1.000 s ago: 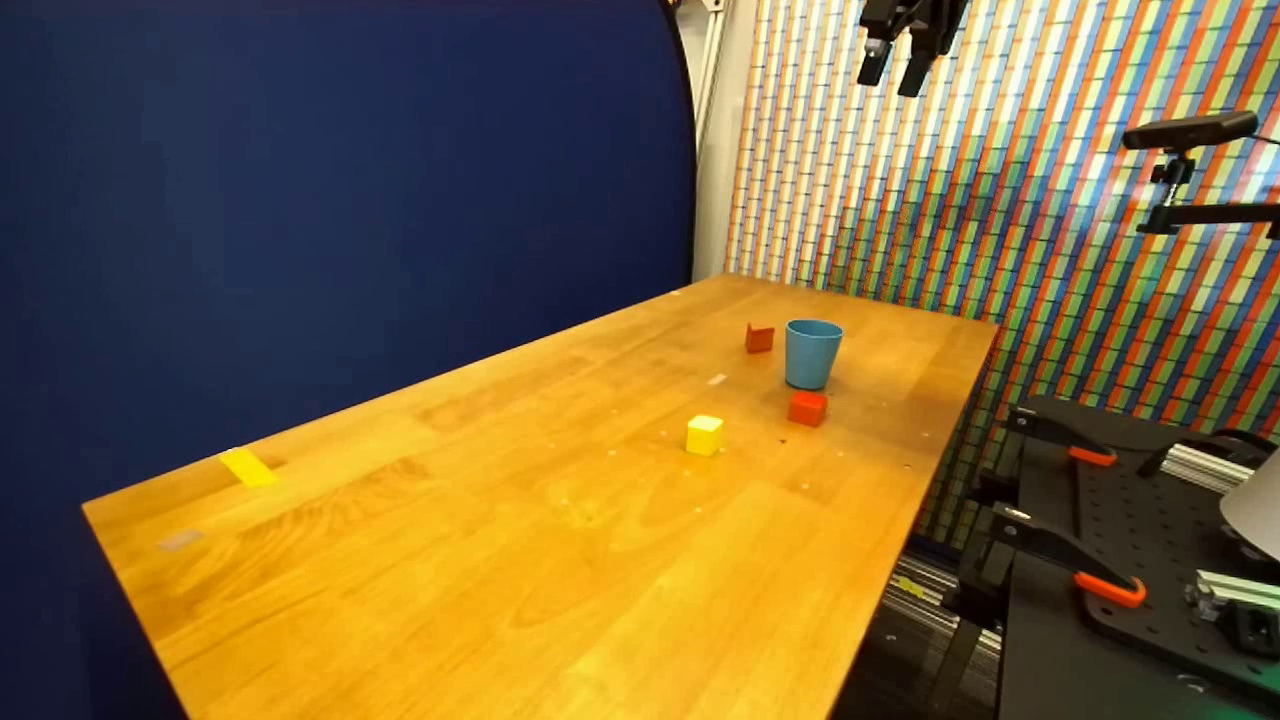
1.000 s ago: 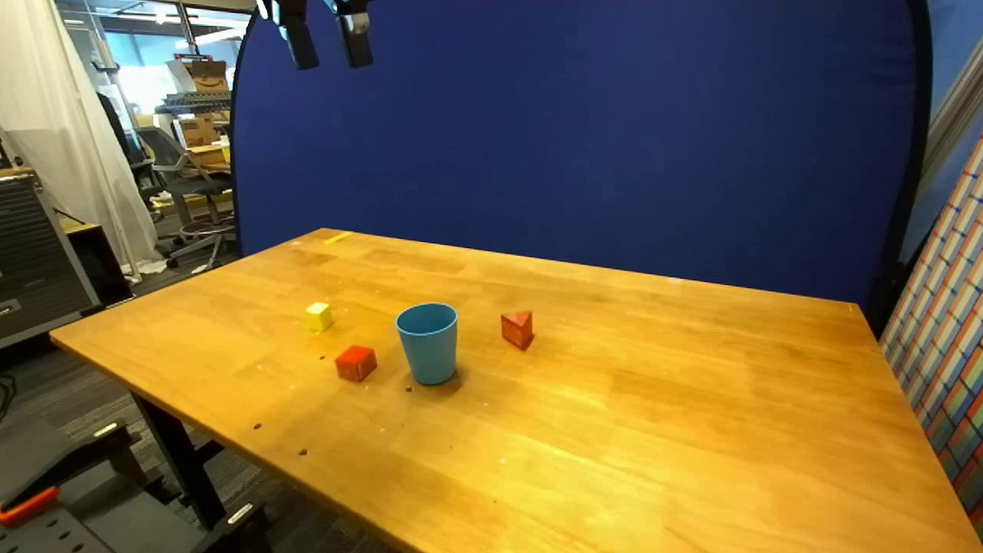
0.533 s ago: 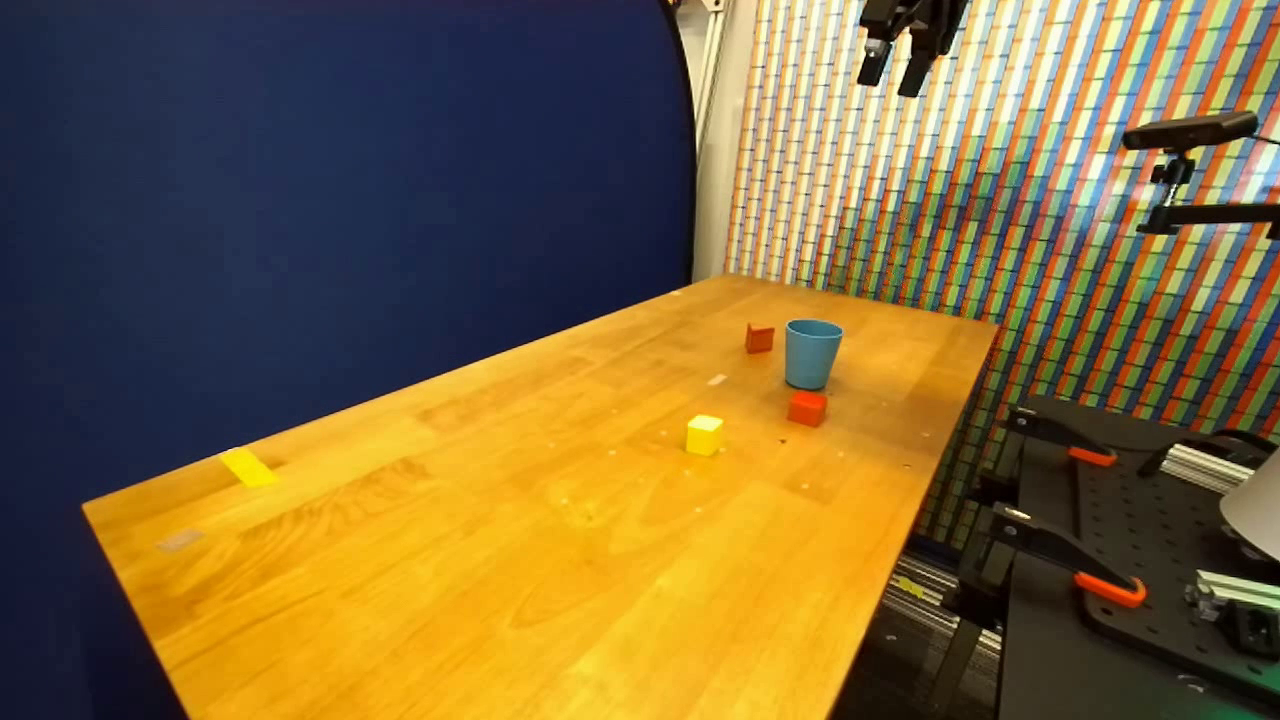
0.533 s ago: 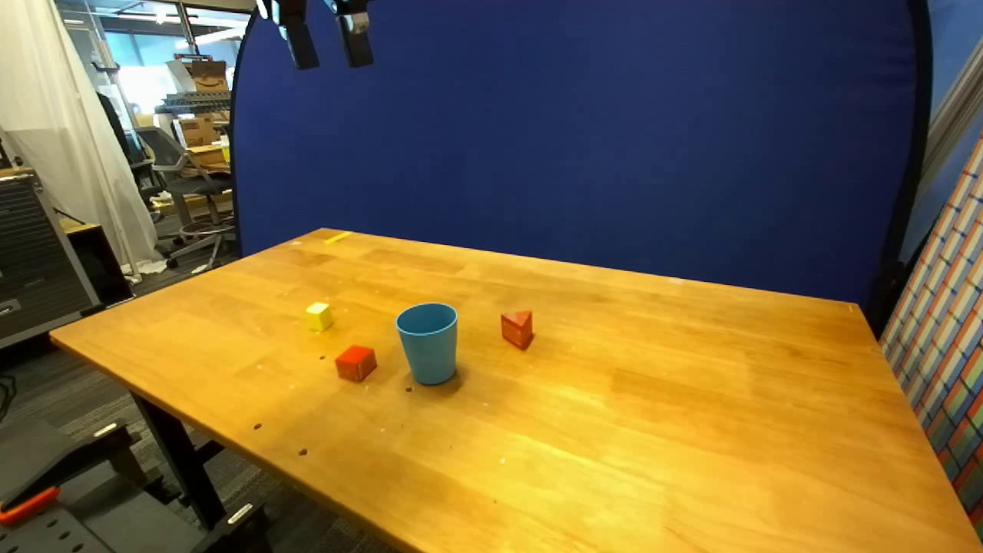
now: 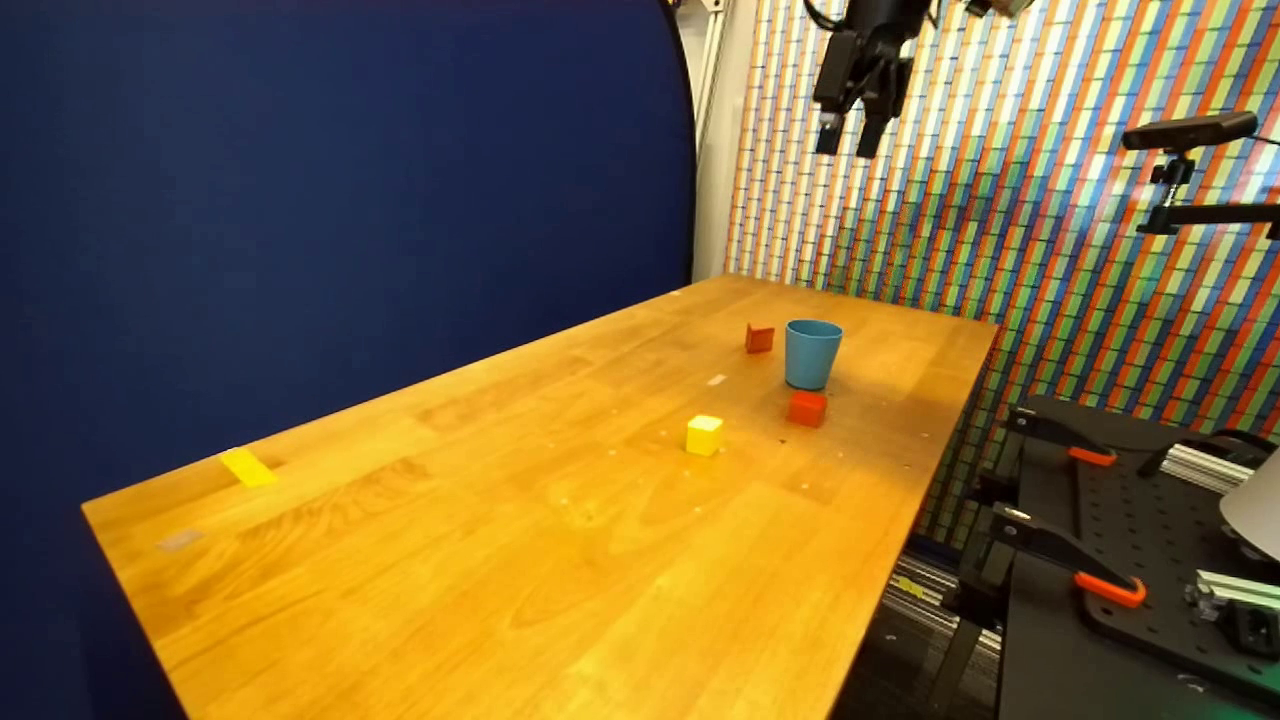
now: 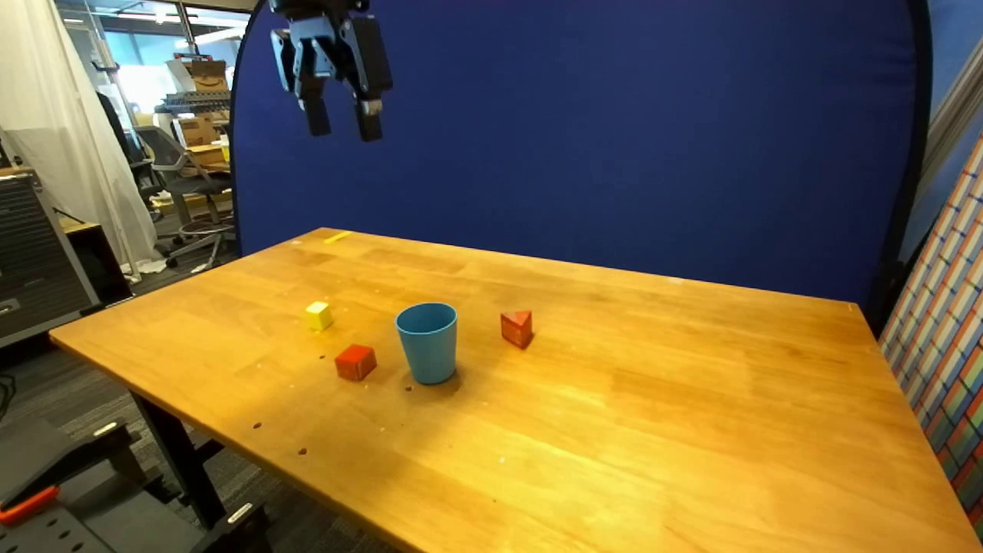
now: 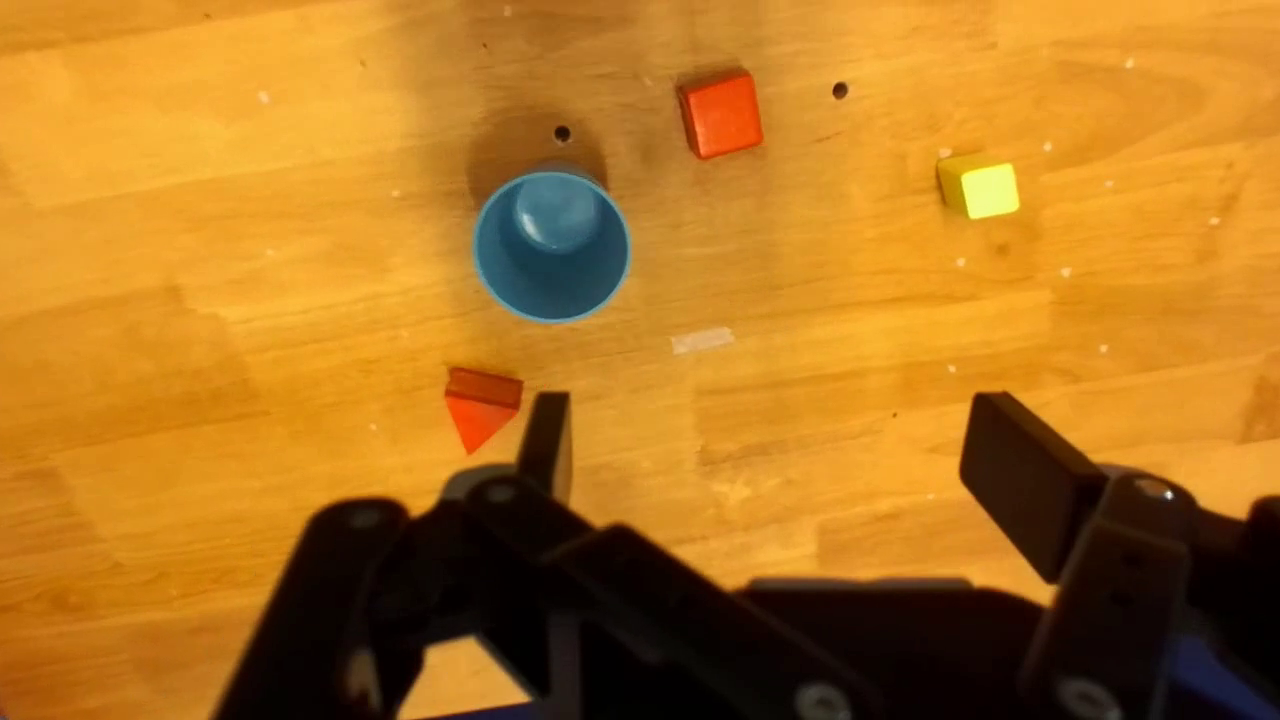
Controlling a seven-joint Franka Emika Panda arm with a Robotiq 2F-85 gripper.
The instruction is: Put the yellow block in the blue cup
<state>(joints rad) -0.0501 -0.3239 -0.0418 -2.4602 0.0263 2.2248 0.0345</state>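
- High above the bench (image 6: 691, 430), here's your tool (image 6: 345, 130), pointing down, its fingers (image 7: 1030, 485) spread wide with nothing held between them.
- And there's the prize: the yellow block (image 7: 988, 190), out on the bench, well apart from the blue cup (image 7: 552, 247). The cup stands upright, with nothing to be seen inside. Looks like the approach; grasp and drop are both to come.
- Check the wrist view: the block sits up and to the right of the gap between your fingertips. Go across first, I'd say, then straight down once the gap is centred over it.
- Lovely angle, too! Two of its sides nearly face the fingers, so a slight twist should square you up.
- Get low before you pinch; it's a small block, and a grip near the top could tip it or squirt it away.
- Mind the red block (image 7: 725, 115), near the cup on the yellow block's side. Carry high over that, clear the rim, and let go above the middle of the mouth.
- The red wedge (image 7: 483, 405) lies on the cup's other side, likely no bother.
- As for pose, your arm's joints are out of frame; I can't tell their bend.
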